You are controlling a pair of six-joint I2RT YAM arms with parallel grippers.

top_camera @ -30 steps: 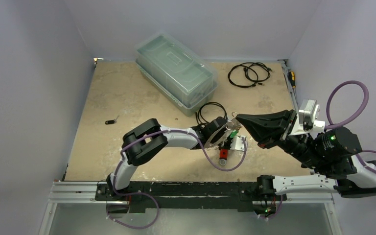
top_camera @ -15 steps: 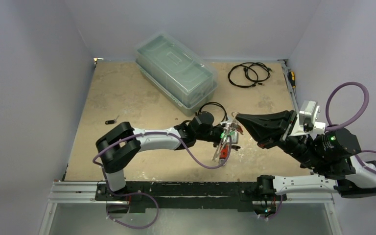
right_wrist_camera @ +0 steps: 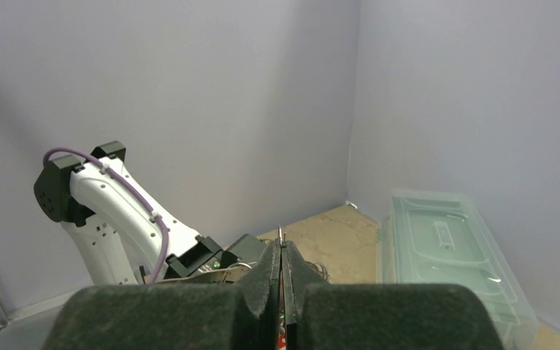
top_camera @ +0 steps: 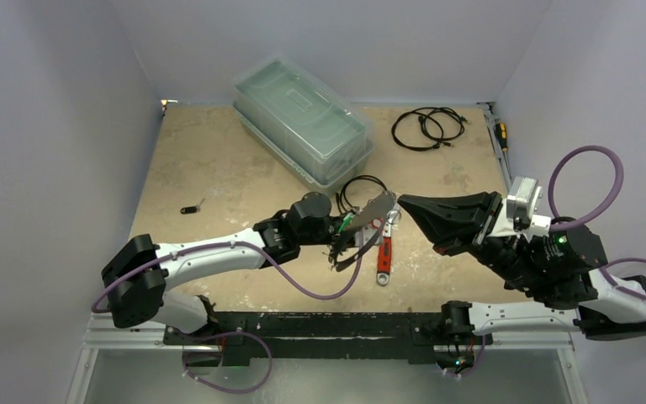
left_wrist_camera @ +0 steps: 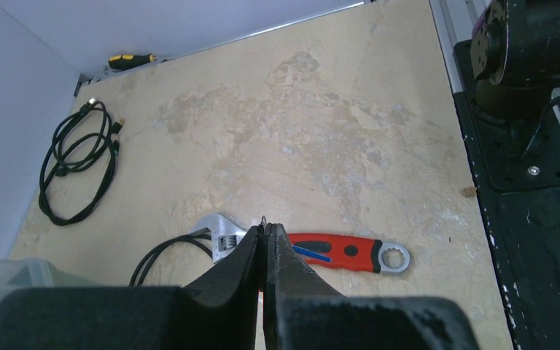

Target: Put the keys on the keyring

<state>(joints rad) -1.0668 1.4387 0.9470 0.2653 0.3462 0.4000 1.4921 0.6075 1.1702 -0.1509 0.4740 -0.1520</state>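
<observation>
Silvery-grey keyring (top_camera: pixel 376 209) reads from overhead as a small thin loop lifted off the desk (top_camera: pixel 219 168). It sits mid-scene, at the tips of the right gripper (right_wrist_camera: pixel 281 251). The red-handled wrench (left_wrist_camera: pixel 339 253) lies directly beneath it.

Left jaws: fully closed, with a tiny metal eye (left_wrist_camera: pixel 263 219) protruding at the tips. Right jaws: fully closed, with a thin metal sliver (right_wrist_camera: pixel 281 233) standing up between the tips. Whether the left piece is ring wire or part of a key cannot be confirmed at this size. One small dark piece (top_camera: pixel 189 209) lies on the desk well to the left. It is possibly one of the keys, unconfirmed.

Assessment: the step in hand appears to be threading, with both arms pinching at close quarters.

Recommendations:
- Fix one pinch as an anchor and move only the other.
- Feed along the line of the wire, not across it, since so thin a loop is likely to flex or spring.
- Work clear of the wrench and of the black cable (top_camera: pixel 362 189) just beyond.
- Release neither grip until a key visibly hangs on the ring.
</observation>
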